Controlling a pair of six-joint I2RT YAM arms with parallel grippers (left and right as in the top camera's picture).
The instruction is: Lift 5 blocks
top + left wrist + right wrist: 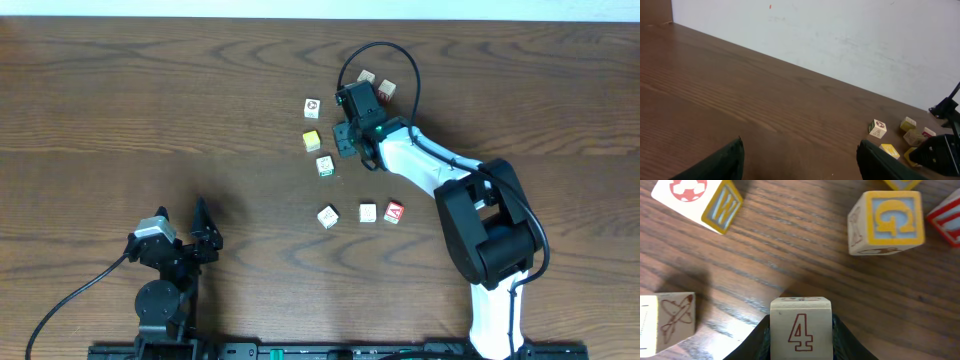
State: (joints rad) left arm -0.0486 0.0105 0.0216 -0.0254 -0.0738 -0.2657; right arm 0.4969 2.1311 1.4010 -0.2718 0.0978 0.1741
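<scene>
Small wooden picture blocks lie scattered right of the table's centre: a white one, a green-trimmed one, and a row of a cream one, a white one and a red-faced one. My right gripper hangs over this cluster. In the right wrist view its fingers press both sides of a cream block marked with a red 4; the right gripper is shut on it. My left gripper rests near the front left, open and holding nothing.
A solid yellow cube sits just left of the right gripper. Two more blocks lie behind it. Close around the held block are a G block, a W block and a plane-picture block.
</scene>
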